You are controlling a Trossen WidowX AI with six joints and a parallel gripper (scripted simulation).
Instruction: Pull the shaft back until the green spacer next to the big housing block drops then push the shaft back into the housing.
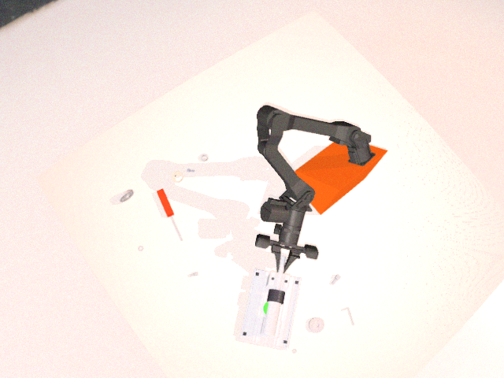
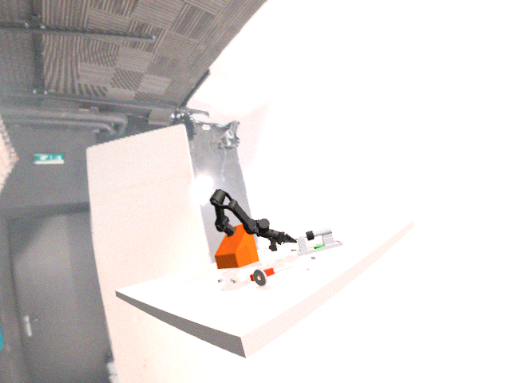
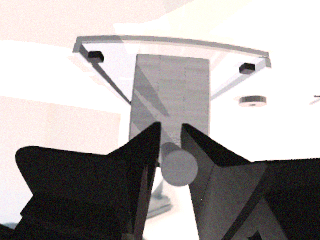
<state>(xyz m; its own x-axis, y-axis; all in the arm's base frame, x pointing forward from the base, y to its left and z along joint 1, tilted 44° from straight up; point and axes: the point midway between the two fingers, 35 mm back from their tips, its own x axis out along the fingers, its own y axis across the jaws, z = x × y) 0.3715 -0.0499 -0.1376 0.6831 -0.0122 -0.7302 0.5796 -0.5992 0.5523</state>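
While gripping the shaft near its free end, fingers of the gripper nearly closed, now seeing the green spacer lying low on the fixture, beneath the black collar and pale cylinder, so probably counting the drop as done. Apparently leaving the black collar up in line, yet not making out how deep the shaft is sitting; likely needing the full push home, then the release.
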